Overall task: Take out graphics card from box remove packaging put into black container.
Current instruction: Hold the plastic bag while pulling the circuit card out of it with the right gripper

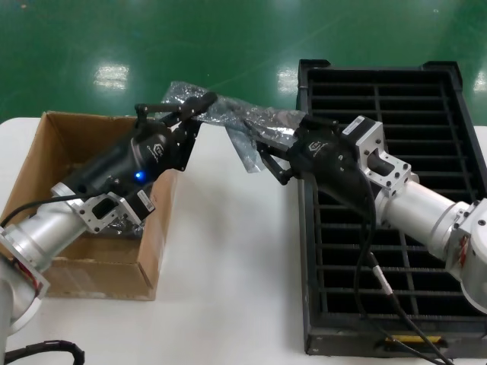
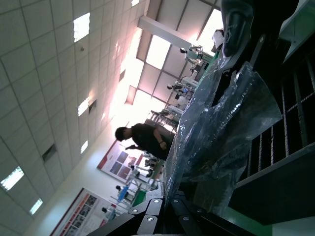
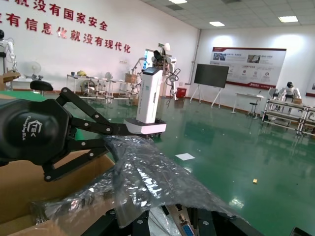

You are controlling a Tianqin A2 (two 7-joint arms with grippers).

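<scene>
A white table [image 1: 228,274] carries a brown box [image 1: 53,182] under the left arm and a long black slotted container [image 1: 396,190] under the right arm. Between them, lifted above the table, a crinkled silvery bag [image 1: 243,118] stretches from one pincer to the other. The left pincer [image 1: 199,105], above the box's far corner, is pinched shut on one end of the bag. The right pincer [image 1: 266,160], at the container's left edge, closes on the other end; in the right wrist view a silver bracket with a blue port [image 3: 187,231] shows just at its fingers, so the card [image 3: 182,227] appears to sit at that end, partly out of the bag. The risk, as a judgement: if the pincers pull apart with only plastic gripped, the card could slide free and drop onto the table or strike the container's rim. The clinging bag itself stands between the card and the slots. Beyond the table lies a green floor [image 1: 152,46].
</scene>
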